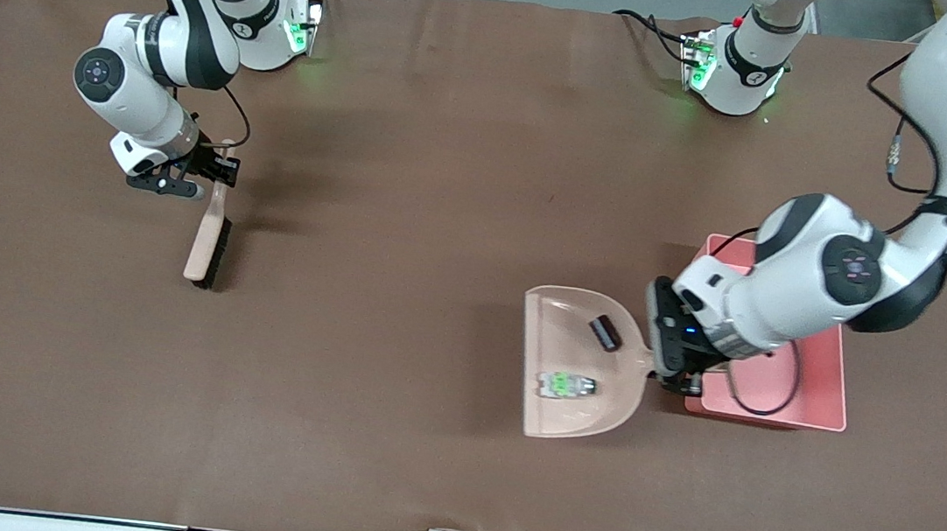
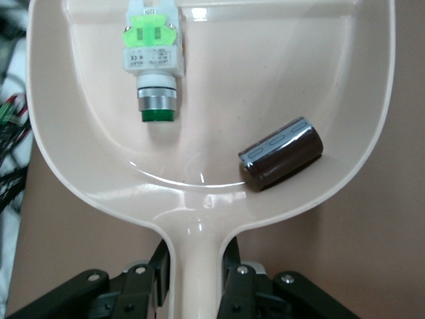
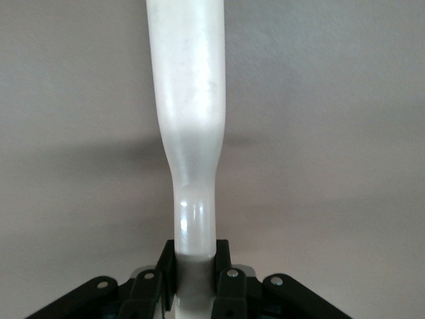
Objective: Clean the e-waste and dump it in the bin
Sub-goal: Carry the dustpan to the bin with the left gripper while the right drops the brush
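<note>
Both pieces of e-waste lie in the dustpan point(image 1: 577, 364), just ahead of the left gripper point(image 2: 196, 266): the dark cylinder point(image 2: 281, 153) closest to the handle, the whitish block point(image 2: 153, 56) with its green button nearer the pan's mouth. The left gripper is clamped on the dustpan's handle, beside the pink bin point(image 1: 812, 389), probably ready to tip the load in. The block's label is too small to read. The right gripper point(image 3: 196, 266), clamped on the brush point(image 1: 209, 240), is well apart.
</note>
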You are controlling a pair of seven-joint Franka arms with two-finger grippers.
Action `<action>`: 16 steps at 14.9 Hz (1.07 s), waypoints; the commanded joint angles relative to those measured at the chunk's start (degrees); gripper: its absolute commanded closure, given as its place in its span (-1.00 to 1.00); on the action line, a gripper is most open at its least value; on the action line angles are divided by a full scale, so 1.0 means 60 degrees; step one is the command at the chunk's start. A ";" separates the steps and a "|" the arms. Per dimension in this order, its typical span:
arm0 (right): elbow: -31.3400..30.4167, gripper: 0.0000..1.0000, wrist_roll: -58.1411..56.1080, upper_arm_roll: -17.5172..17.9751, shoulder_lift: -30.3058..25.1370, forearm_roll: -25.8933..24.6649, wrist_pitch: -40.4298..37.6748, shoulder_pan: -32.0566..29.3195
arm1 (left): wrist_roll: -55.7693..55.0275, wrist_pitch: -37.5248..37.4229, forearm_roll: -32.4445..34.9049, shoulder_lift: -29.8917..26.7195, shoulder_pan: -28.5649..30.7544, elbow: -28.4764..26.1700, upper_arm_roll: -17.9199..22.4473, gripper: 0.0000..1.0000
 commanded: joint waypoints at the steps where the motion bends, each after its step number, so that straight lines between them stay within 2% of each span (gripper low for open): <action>1: -0.0627 1.00 -0.0151 0.0198 -0.0310 -0.0069 0.0714 -0.0513 | 0.0306 -0.0616 -0.0085 -0.0298 0.1400 -0.0046 -0.0926 0.99; 3: -0.0760 1.00 -0.0209 0.0184 -0.0120 -0.0084 0.1039 -0.0660 | 0.0511 -0.1186 -0.0056 -0.0298 0.2003 0.0173 -0.1279 0.99; 6: -0.0731 1.00 -0.0940 0.0184 -0.0017 -0.0128 0.1039 -0.1260 | 0.0921 -0.1920 -0.0056 -0.0298 0.2575 0.0467 -0.1339 0.99; 11: -0.0702 0.98 -0.1059 0.0184 0.0129 -0.0186 0.1039 -0.1466 | 0.2266 -0.2610 -0.0056 -0.0516 0.3806 0.0496 -0.1457 0.99; 12: -0.0687 0.81 -0.1045 0.0184 0.0173 -0.0186 0.1039 -0.1525 | 0.2589 -0.2640 -0.0056 -0.0518 0.4054 0.0467 -0.1413 0.99; 13: -0.0672 0.56 -0.1044 0.0184 0.0188 -0.0186 0.1039 -0.1525 | 0.3027 -0.2756 -0.0056 -0.0547 0.4274 0.0467 -0.1383 0.99; 14: -0.0643 0.13 -0.1044 0.0184 0.0261 -0.0186 0.1054 -0.1540 | 0.3438 -0.3004 -0.0070 -0.0620 0.4291 0.0482 -0.1224 1.00; 16: -0.0585 -0.28 -0.1044 0.0184 0.0364 -0.0186 0.1083 -0.1540 | 0.4010 -0.3327 -0.0056 -0.1188 0.4276 0.0438 -0.0450 1.00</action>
